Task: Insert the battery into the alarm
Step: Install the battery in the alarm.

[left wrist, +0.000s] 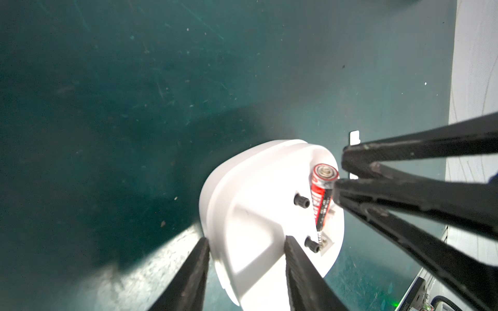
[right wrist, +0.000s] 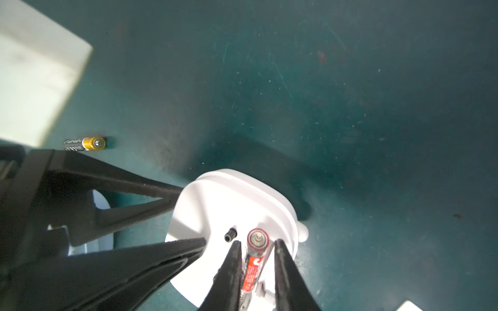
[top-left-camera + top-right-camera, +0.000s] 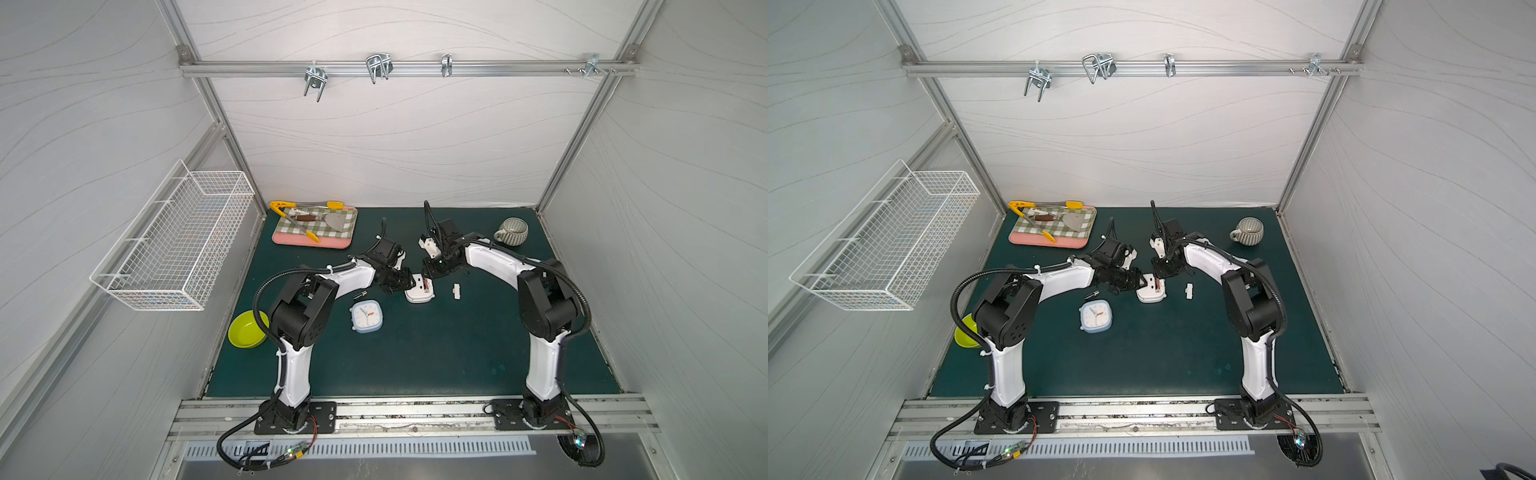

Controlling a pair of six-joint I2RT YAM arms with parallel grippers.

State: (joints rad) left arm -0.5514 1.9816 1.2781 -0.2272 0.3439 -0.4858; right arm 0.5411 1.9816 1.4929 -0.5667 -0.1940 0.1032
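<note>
As the scene is read outward from the arm bases, a yellow-green bowl [image 3: 232, 332] is met first. It is set well nearer than the white alarm [image 3: 417, 296] and far off on the left arm's side. A blue clock [image 3: 366, 316] is also found nearer than the alarm, face up, its dial markings too small to be read.

A loose battery [image 2: 85, 144], black with a gold end, is laid near the alarm on that same side. Its pale lettering appears upside down and cannot be read with any confidence.

The alarm itself is turned back upward with its compartment uncovered, and it is clamped at its rim by the left gripper [image 1: 246, 242]. The battery [image 2: 253, 266], red and black with blurred white print, is lodged in that compartment. It is straddled by the right gripper [image 2: 257, 243], whose jaws are set narrow; whether it is actually pinched cannot be told.

A small white cover [image 3: 456, 290] is laid just beside the alarm on the right arm's side. Beyond the alarm, a checked tray [image 3: 291, 242] of utensils and a striped mug [image 3: 511, 231] are placed near the back wall.
</note>
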